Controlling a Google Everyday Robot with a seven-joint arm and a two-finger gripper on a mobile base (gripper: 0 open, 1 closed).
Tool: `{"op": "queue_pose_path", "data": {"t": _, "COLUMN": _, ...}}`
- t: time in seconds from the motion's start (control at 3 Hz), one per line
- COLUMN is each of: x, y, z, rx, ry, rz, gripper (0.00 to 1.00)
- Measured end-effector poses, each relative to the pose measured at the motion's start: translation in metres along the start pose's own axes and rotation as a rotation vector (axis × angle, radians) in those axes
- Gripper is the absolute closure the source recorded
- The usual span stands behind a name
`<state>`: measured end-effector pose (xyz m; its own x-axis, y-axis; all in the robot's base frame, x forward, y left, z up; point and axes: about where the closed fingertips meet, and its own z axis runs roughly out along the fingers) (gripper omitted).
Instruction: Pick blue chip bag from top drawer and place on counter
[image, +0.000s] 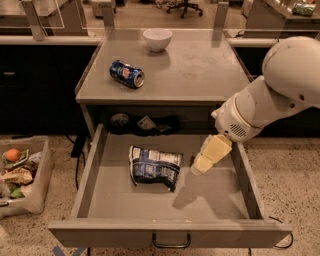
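Observation:
The blue chip bag (154, 167) lies crumpled on the floor of the open top drawer (100, 200), left of its middle. My gripper (204, 161) hangs over the drawer just right of the bag, a short way above the drawer floor and apart from the bag. The white arm (270, 95) reaches in from the right. The counter (200, 70) is the grey top above the drawer.
A blue soda can (127, 74) lies on its side on the counter's left. A white bowl (157, 39) stands at the counter's back. Dark items (140, 123) sit at the drawer's back. A bin of scraps (20, 172) stands on the floor at left.

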<state>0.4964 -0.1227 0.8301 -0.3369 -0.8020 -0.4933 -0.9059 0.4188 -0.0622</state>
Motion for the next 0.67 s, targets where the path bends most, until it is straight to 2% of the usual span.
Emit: {"op": "queue_pose_path", "data": {"t": 0.67, "x": -0.059, "y": 0.037, "z": 0.120, "rx": -0.136, "ry": -0.058, "rz": -0.034, "gripper": 0.00}}
